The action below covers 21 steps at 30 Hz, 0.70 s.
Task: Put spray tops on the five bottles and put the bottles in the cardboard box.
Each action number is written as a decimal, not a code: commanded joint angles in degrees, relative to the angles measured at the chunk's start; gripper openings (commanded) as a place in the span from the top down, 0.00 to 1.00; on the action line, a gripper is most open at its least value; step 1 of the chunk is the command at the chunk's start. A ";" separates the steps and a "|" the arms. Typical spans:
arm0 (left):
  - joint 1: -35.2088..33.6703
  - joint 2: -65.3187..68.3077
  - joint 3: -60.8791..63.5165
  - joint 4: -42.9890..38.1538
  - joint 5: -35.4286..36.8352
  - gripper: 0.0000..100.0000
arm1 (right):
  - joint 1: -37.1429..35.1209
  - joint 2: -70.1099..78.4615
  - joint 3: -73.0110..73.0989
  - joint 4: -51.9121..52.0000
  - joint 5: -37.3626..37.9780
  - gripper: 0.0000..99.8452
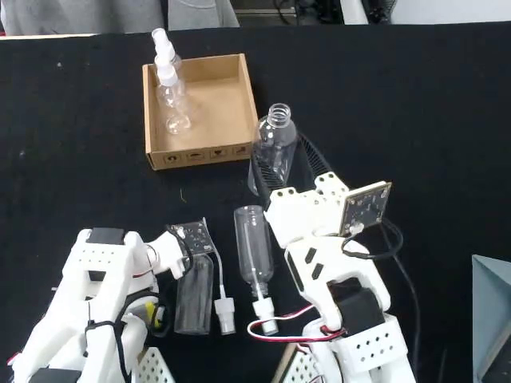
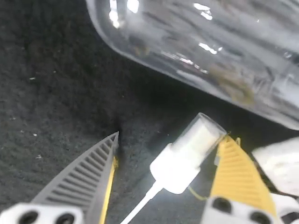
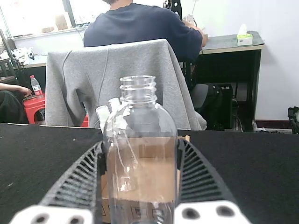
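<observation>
My right gripper [image 1: 275,171] is shut on an upright clear bottle [image 1: 274,140] with a bare threaded neck, just right of the cardboard box [image 1: 249,96]. In the right wrist view its fingers press both sides of that bottle [image 3: 140,154]. Two capped bottles [image 1: 172,96] stand in the box. Another clear bottle [image 1: 253,243] lies between the arms with a white spray top [image 1: 266,315] at its neck. My left gripper [image 2: 173,137] is open and low on the cloth. A loose spray top [image 2: 182,161] lies between its fingers, close to the yellow one, beside the lying bottle [image 2: 210,51].
The table is covered in black cloth [image 1: 415,120]. A grey-blue object [image 1: 491,311] stands at the right edge. A red and white cable [image 1: 287,329] runs by the right arm's base. A chair with a grey jacket [image 3: 112,84] stands beyond the far edge.
</observation>
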<state>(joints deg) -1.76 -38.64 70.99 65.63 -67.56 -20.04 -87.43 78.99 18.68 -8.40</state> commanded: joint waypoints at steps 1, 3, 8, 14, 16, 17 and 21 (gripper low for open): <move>0.84 -0.44 0.04 -0.35 1.05 0.75 | 1.41 -1.54 -0.75 -1.49 0.62 0.94; 0.84 -0.44 0.04 -0.35 1.05 0.76 | 1.41 -1.54 -0.75 -1.49 0.62 0.94; 0.84 -0.44 0.04 -0.44 1.93 0.77 | 1.41 -1.54 -0.75 -1.49 0.62 0.94; 0.57 -0.35 0.13 -2.90 6.68 0.77 | 1.41 -1.54 -0.75 -1.49 0.62 0.94; 0.75 -0.35 0.13 -2.99 7.56 0.77 | 1.41 -1.54 -0.75 -1.49 0.62 0.94; 0.75 -0.35 0.13 -3.25 7.56 0.77 | 1.41 -1.54 -0.75 -1.49 0.62 0.94; 0.57 -0.35 0.13 -3.16 7.56 0.77 | 1.41 -1.54 -0.75 -1.49 0.62 0.94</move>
<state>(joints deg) -1.32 -38.55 71.16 64.22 -60.88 -20.04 -87.43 78.99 18.68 -8.40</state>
